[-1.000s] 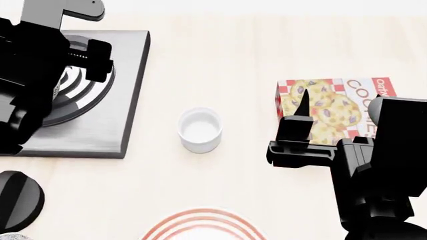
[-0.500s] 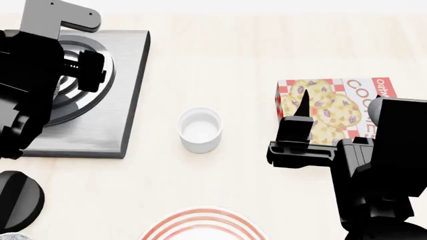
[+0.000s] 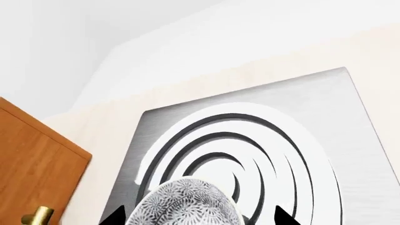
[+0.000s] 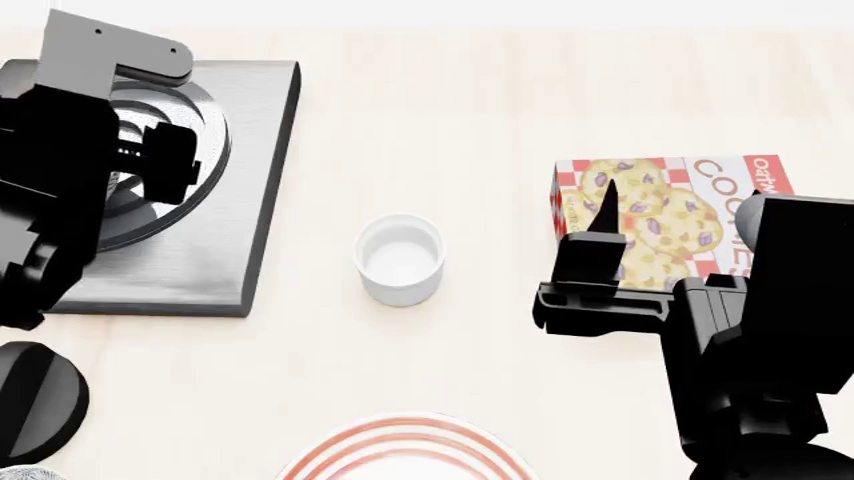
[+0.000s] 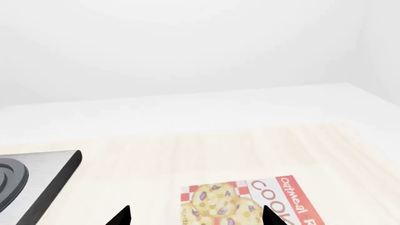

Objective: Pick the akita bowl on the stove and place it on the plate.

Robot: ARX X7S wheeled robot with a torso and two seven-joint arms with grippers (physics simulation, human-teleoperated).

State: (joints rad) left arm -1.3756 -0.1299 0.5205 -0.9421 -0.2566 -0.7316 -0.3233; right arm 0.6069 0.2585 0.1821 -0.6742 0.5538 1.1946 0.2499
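Observation:
The akita bowl (image 3: 187, 204), white-grey with fine black floral speckle, sits on the stove (image 3: 350, 140) at the edge of its black burner rings. My left gripper (image 3: 200, 218) is open. Its two black fingertips stand on either side of the bowl, with a gap showing on one side. In the head view the left arm covers the stove (image 4: 254, 180) on its left part and hides the bowl. The plate (image 4: 400, 445), white with red rings, shows at the near edge. My right gripper (image 5: 196, 218) hangs open and empty over the table.
A small plain white cup (image 4: 399, 258) stands between stove and plate. A cookie box (image 4: 667, 215) lies flat under the right gripper. A round black knob (image 4: 34, 400) sits near the stove's front corner. A wooden cabinet (image 3: 31, 173) stands beyond the counter's end.
My left arm has shifted a little to the left over the stove's burner. The right arm, cup, box and plate have not moved.

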